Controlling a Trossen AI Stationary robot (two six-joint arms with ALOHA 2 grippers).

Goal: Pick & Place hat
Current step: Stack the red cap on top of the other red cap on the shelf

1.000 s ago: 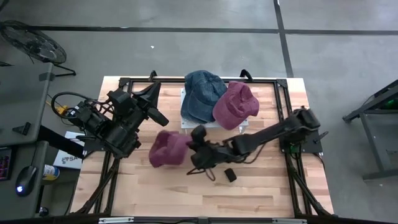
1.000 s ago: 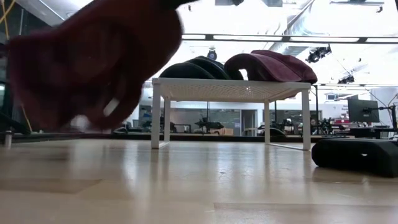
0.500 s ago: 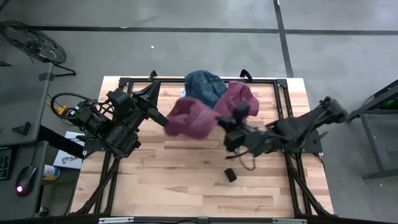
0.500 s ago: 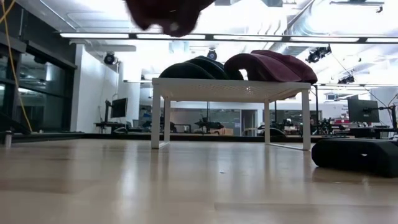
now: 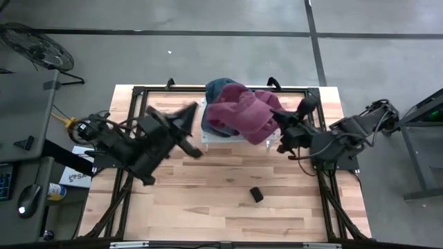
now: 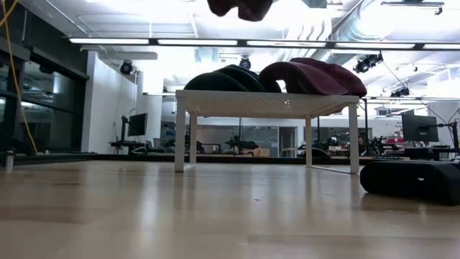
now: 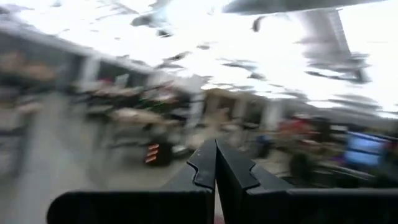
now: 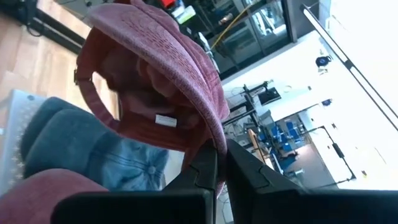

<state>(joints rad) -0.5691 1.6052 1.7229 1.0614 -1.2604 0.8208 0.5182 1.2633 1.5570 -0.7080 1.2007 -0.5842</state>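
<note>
A maroon hat (image 5: 232, 114) hangs in the air over the white rack (image 5: 205, 135) at the table's far middle, with my right gripper (image 5: 277, 121) shut on it. In the right wrist view its open underside (image 8: 149, 81) faces me. On the rack lie a blue hat (image 8: 87, 152) and a second maroon hat (image 6: 313, 75). The low view shows only the carried hat's lower edge (image 6: 241, 7), well above the rack (image 6: 266, 104). My left gripper (image 5: 196, 151) is shut and bare, left of the rack. My right gripper pinches the hat's brim at its edge (image 8: 214, 138) between its two fingers. The fingers come about level from the table's right side. The hat is lifted clear, its crown stretching away from the fingers above the blue hat.
A small black block (image 5: 256, 195) lies on the wooden table toward the near right; it shows at the right of the low view (image 6: 410, 180). Bare wood stretches in front of the rack.
My right gripper has carried the maroon hat up off the table's middle and toward the far right, and it now hangs over the rack and the blue hat. My left gripper has turned at the wrist and shifted a little, staying shut.
</note>
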